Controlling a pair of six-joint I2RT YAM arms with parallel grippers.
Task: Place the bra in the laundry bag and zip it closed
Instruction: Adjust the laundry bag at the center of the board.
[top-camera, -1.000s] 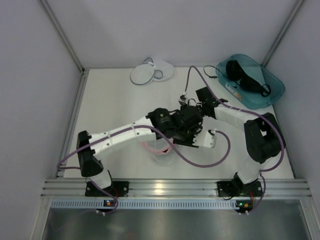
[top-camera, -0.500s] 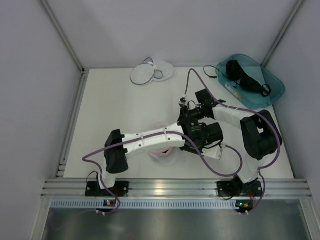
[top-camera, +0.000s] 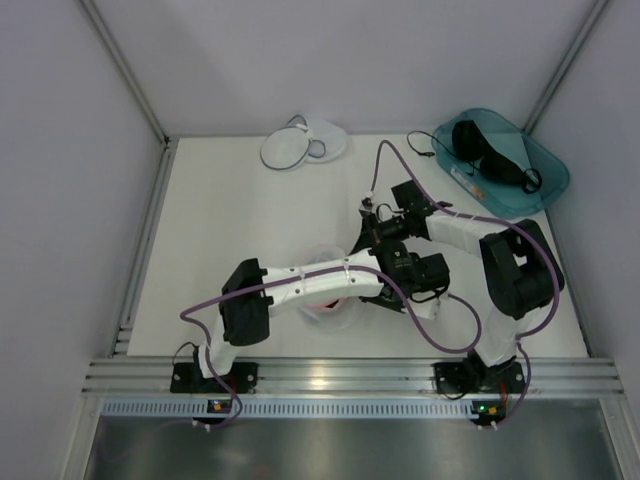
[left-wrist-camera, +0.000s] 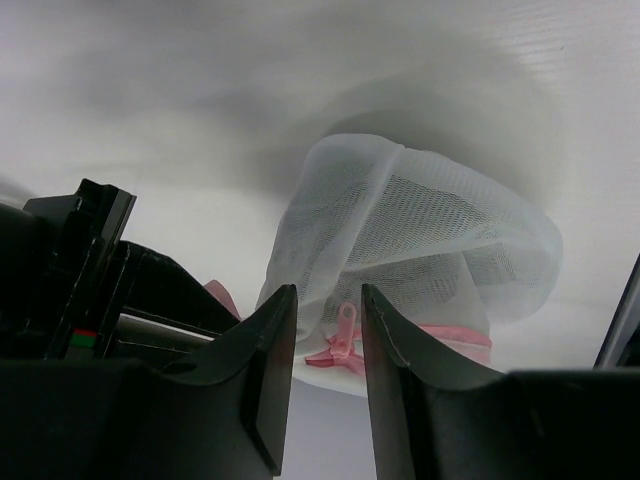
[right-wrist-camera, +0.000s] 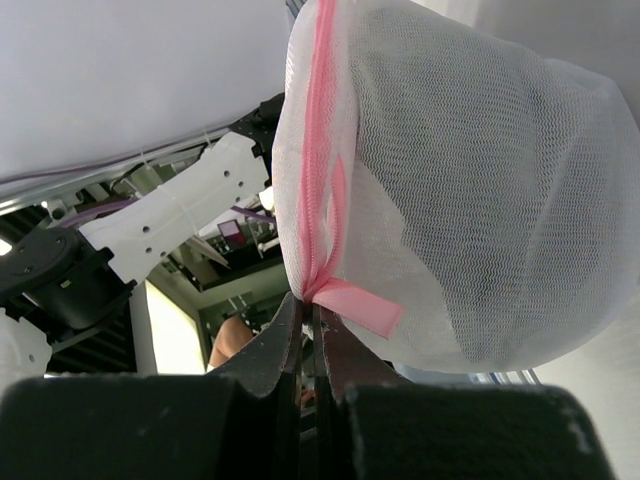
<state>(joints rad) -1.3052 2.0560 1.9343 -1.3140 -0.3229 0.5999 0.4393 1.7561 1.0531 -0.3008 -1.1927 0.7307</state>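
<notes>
Cups and straps of the bra lie heaped in the teal bin at the far right corner of the table, well apart from the two grey-rimmed discs that rest side by side at the far edge, near the middle. Nearer the arms, the right gripper is clamped on the zip edge of a pink-rimmed mesh bag, just beside a pink tab. The left gripper has its jaws parted, and that bag's pink zip pull shows in the gap between them, not visibly pinched.
</notes>
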